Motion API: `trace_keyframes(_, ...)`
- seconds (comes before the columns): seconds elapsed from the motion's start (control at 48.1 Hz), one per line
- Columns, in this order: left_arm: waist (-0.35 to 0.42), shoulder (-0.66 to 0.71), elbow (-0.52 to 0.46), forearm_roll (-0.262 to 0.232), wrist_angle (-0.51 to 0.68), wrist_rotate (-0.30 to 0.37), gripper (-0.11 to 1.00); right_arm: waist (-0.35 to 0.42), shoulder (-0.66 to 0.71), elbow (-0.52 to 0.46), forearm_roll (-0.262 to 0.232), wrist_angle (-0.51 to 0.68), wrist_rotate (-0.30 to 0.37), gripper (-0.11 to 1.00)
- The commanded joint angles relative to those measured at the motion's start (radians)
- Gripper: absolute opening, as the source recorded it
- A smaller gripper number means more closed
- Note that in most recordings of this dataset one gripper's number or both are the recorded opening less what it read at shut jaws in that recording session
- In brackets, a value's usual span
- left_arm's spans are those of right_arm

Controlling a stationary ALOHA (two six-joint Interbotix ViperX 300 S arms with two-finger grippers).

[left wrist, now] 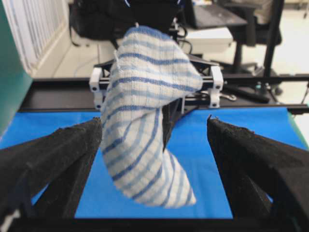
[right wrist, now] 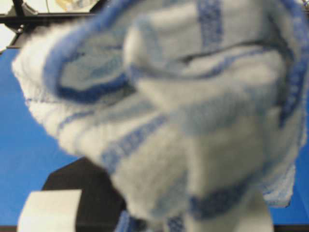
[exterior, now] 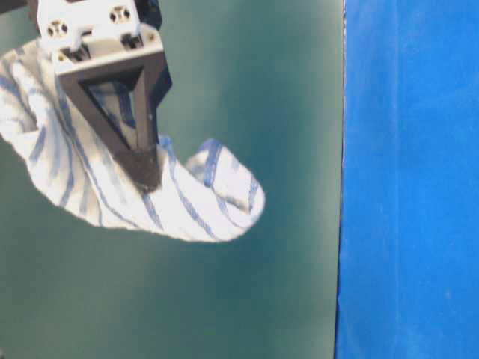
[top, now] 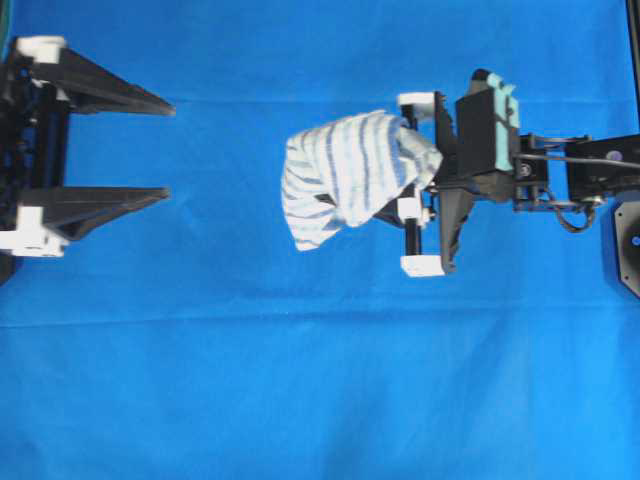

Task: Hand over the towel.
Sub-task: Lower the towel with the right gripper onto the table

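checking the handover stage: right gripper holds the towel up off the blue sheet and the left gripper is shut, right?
Not quite: the left gripper is open, not shut. The overhead view shows its two fingers spread wide apart with nothing between them, well short of the towel. The rest holds: the right gripper is clamped on the towel, which hangs clear of the blue sheet.

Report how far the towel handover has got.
Done: the right gripper is shut on the towel, lifted off the blue sheet. In hand: the left gripper is open, facing it, apart from the cloth. Left: that gripper closing on it, then the right's release.
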Motion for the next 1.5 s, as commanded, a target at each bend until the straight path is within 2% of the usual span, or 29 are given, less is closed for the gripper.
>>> trace_keyframes(0.0,-0.002,-0.003,-0.009,0.000,0.005,0.000,0.91,0.002,-0.031,-0.005,0.002,-0.003,0.003,0.04)
trace_keyframes(0.125,-0.002,0.006,-0.011,-0.002,0.005,0.000,0.91,0.003,-0.014,-0.021,0.003,0.060,0.011,0.04)
trace_keyframes(0.374,-0.002,0.028,-0.015,-0.002,0.002,0.000,0.91,0.002,0.115,-0.141,0.015,0.368,0.041,0.04)
trace_keyframes(0.561,-0.002,0.035,-0.015,-0.002,0.002,0.000,0.91,0.003,0.252,-0.221,0.012,0.525,0.041,0.04)
trace_keyframes(0.977,-0.002,0.048,-0.012,0.000,-0.002,0.002,0.91,-0.002,0.451,-0.247,0.014,0.532,0.048,0.04)
trace_keyframes(1.475,-0.002,0.049,-0.011,0.000,0.002,0.002,0.91,-0.003,0.459,-0.249,0.014,0.541,0.063,0.05)
